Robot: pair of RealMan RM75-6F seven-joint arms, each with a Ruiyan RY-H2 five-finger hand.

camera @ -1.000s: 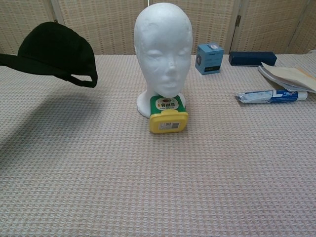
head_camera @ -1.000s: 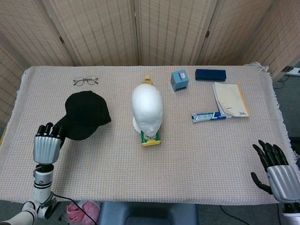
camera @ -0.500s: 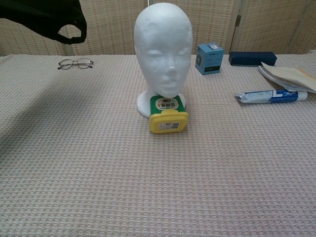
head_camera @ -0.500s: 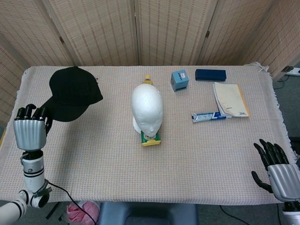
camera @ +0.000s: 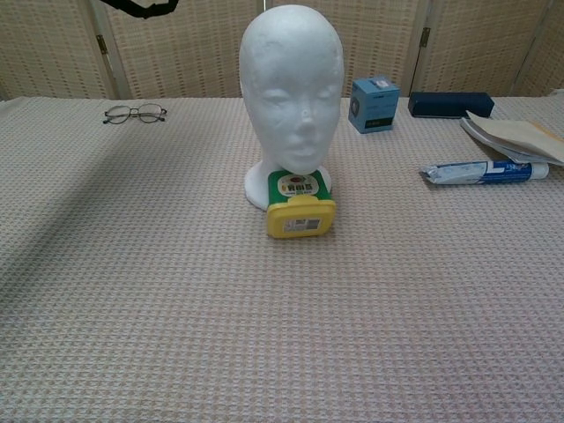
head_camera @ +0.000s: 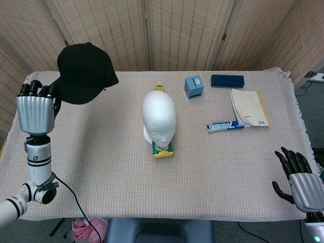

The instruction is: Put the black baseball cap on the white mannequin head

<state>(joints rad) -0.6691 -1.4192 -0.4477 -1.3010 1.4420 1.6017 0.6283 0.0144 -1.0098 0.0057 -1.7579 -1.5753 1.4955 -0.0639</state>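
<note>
My left hand (head_camera: 35,111) holds the black baseball cap (head_camera: 83,72) by its brim, high above the table's far left. In the chest view only the cap's lower edge (camera: 141,7) shows at the top. The white mannequin head (head_camera: 159,116) stands upright at the table's middle, to the right of the cap and apart from it; the chest view shows the same mannequin head (camera: 292,88) face on. My right hand (head_camera: 302,185) hangs open over the table's near right corner, holding nothing.
A yellow and green box (camera: 300,208) lies against the mannequin's base. Glasses (camera: 134,113) lie at the far left. A blue box (head_camera: 193,86), dark case (head_camera: 227,80), booklet (head_camera: 248,107) and tube (head_camera: 226,125) occupy the right side.
My left hand has lifted the cap up off the table and carried it farther back and higher; in the chest view it has nearly left the top of the frame. The glasses are uncovered.
</note>
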